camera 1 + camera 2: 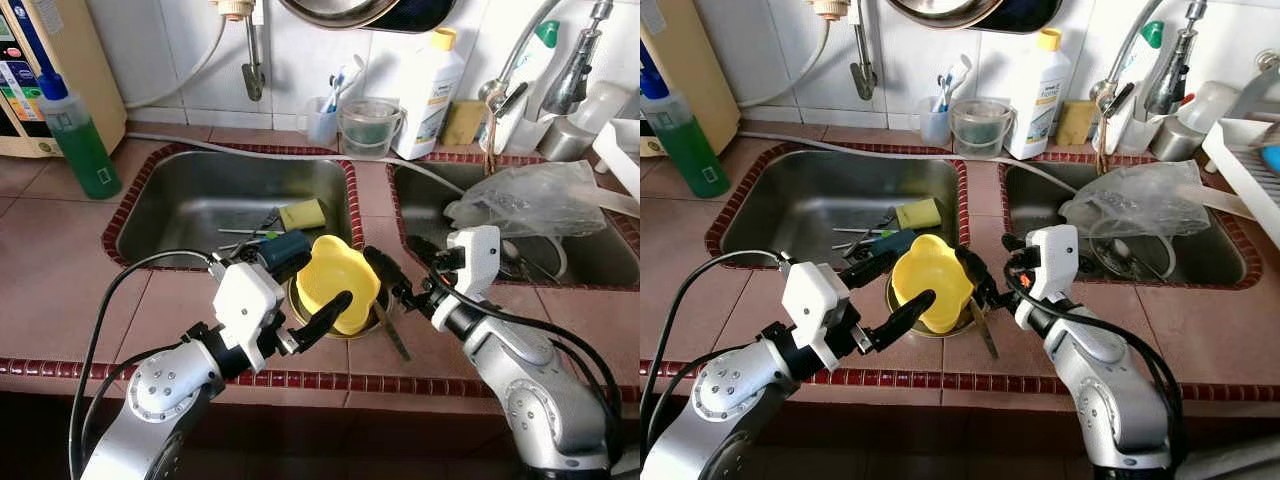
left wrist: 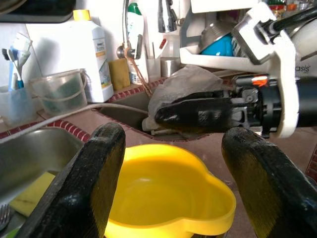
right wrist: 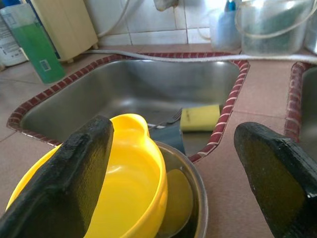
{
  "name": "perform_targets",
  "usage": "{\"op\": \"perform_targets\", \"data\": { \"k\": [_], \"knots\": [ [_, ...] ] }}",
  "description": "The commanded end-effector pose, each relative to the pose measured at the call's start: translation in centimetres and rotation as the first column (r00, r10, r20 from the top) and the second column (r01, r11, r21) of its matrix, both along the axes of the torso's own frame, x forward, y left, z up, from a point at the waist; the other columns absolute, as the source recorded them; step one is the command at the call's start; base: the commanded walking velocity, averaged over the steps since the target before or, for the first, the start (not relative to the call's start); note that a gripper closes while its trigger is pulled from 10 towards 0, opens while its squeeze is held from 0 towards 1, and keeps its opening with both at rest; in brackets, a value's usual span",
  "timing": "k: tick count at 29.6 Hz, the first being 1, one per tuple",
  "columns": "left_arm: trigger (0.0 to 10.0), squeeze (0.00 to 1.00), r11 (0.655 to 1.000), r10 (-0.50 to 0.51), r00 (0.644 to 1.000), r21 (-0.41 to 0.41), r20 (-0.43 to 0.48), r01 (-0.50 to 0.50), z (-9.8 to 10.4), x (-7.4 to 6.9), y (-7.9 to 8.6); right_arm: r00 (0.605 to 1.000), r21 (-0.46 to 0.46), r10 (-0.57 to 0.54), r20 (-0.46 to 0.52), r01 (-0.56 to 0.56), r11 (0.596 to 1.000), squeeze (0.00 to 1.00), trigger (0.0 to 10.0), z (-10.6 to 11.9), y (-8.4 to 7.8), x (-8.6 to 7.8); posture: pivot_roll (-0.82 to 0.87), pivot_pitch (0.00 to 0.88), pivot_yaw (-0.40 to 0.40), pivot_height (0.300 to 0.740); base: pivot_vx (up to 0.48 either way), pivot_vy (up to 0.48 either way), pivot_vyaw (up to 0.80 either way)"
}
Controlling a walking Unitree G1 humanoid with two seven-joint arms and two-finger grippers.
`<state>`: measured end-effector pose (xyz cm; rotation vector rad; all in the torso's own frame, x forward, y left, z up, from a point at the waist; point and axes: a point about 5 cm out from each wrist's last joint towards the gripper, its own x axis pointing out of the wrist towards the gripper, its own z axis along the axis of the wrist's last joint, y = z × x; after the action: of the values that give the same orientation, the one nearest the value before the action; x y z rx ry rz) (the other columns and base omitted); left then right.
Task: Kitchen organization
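Yellow bowl (image 1: 335, 280) tilted in a steel bowl (image 3: 190, 196) on the counter edge between the sinks | your left gripper (image 1: 300, 300) spread wide straddles its near rim, closer | right gripper (image 1: 392, 283) also wide, just beside it, right.

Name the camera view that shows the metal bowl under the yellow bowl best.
The right wrist view: the metal bowl's rim and inner wall show beside the yellow bowl. The eye views show only a sliver of rim under the yellow one; the left wrist view barely shows it.
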<state>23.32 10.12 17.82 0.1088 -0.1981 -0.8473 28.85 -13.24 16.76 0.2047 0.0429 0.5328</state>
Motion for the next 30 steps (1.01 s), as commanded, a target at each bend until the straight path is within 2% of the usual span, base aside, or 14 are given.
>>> {"op": "perform_targets", "data": {
  "k": [1, 6, 13, 14, 16, 17, 30],
  "knots": [
    [10.0, 0.0, 1.0, -0.016, 1.0, 0.01, 0.011, 0.016, 0.2, -0.1, -0.3, 1.0, 0.017, -0.019, -0.019, 0.019, 1.0, 0.0, 10.0, -0.1, -0.3, 0.2, -0.02, 0.102, -0.016, 0.74, 0.0, 0.0, 0.0],
    [10.0, 0.0, 1.0, -0.012, 1.0, 0.008, 0.011, 0.012, 0.2, -0.1, -0.4, 0.996, 0.019, -0.021, -0.086, 0.023, 1.0, 0.0, 10.0, -0.9, 0.1, 0.7, -0.01, 0.106, -0.019, 0.74, 0.0, 0.0, 0.0],
    [10.0, 0.0, 1.0, -0.005, 1.0, 0.001, 0.008, 0.005, 0.3, -0.2, -0.4, 0.994, 0.004, -0.031, -0.106, 0.031, 0.999, 0.0, 10.0, -1.5, -0.1, 1.8, -0.01, 0.115, -0.019, 0.74, 0.0, 0.0, 0.0],
    [10.0, 0.0, 1.0, -0.003, 1.0, 0.0, 0.009, 0.003, 0.3, -0.1, -0.4, 0.994, 0.003, -0.031, -0.103, 0.031, 1.0, 0.0, 5.2, -1.5, -0.1, 1.9, -0.01, 0.116, -0.019, 0.74, 0.0, 0.0, 0.0],
    [10.0, 0.0, 1.0, -0.002, 1.0, 0.0, 0.008, 0.002, 0.3, -0.1, -0.4, 0.994, 0.002, -0.031, -0.101, 0.031, 1.0, 0.0, 5.2, -1.5, -0.1, 2.0, -0.01, 0.116, -0.019, 0.74, 0.0, 0.0, 0.0],
    [10.0, 0.0, 1.0, -0.001, 1.0, -0.002, 0.01, 0.001, 0.3, -0.1, -0.5, 0.994, -0.01, -0.024, -0.106, 0.023, 1.0, 0.0, 0.0, -1.6, -0.1, 2.3, -0.01, 0.117, -0.021, 0.74, 0.0, 0.0, 0.0],
    [10.0, 0.0, 1.0, 0.006, 1.0, -0.011, 0.012, -0.006, 0.4, -0.1, -0.7, 0.995, -0.016, 0.041, -0.094, -0.043, 0.999, 0.0, 0.0, -1.1, 0.5, 2.9, -0.01, 0.124, -0.03, 0.74, 0.0, 0.0, 0.0]
  ]
}}
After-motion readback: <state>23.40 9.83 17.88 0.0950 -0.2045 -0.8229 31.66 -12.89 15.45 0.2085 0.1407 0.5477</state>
